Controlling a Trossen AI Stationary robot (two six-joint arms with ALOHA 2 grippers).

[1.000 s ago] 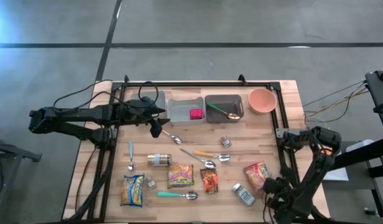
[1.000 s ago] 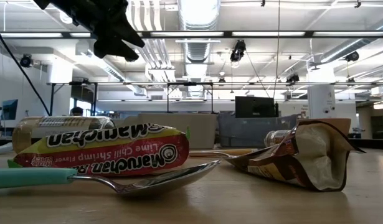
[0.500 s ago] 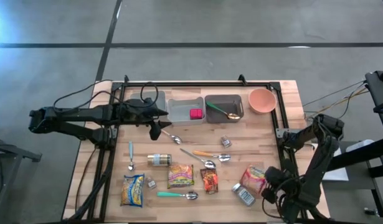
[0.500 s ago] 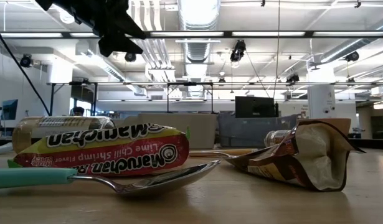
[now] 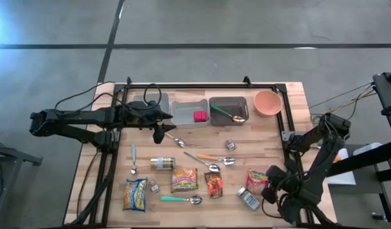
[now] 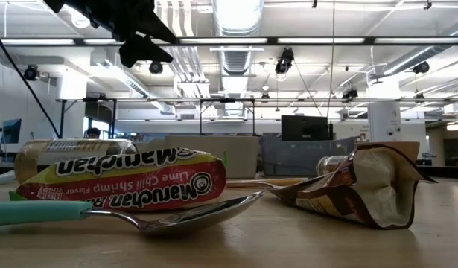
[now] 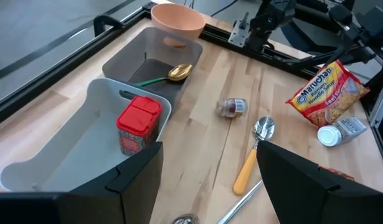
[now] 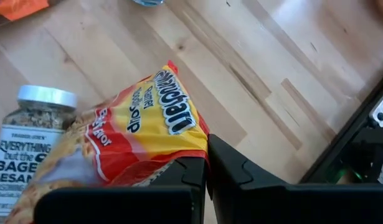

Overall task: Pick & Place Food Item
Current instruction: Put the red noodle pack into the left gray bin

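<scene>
A red-and-yellow Maruchan ramen packet [image 5: 257, 180] is near the table's near right corner, tipped up, with my right gripper [image 5: 271, 186] shut on it. It also shows in the right wrist view [image 8: 141, 134] and the left wrist view [image 7: 328, 87]. Next to it lies a seasoning jar [image 8: 29, 140] on its side. My left gripper [image 5: 158, 131] hangs open above the table by the white bin [image 5: 182, 117]. Nothing is between its fingers [image 7: 210, 186]. My right gripper pinches one end edge of the ramen packet [image 8: 192, 152] between its two shut fingers, coming steeply from above. The packet is raised by that end and slopes down away from the fingers toward the jar. Whether its lower end rests on the table, I cannot tell.
The white bin holds a red-lidded container [image 7: 136, 121]. A grey bin [image 5: 228, 102] holds a gold spoon, and a pink bowl [image 5: 267, 102] stands far right. Two more ramen packets [image 5: 184, 179] [image 5: 136, 193], a brown packet [image 5: 213, 184], spoons and small jars lie mid-table.
My right gripper has risen, rolled and gone a little toward the table's left, still shut. The ramen packet, which lay flat, is now tipped up by the held end. My left gripper has tilted slightly without changing place.
</scene>
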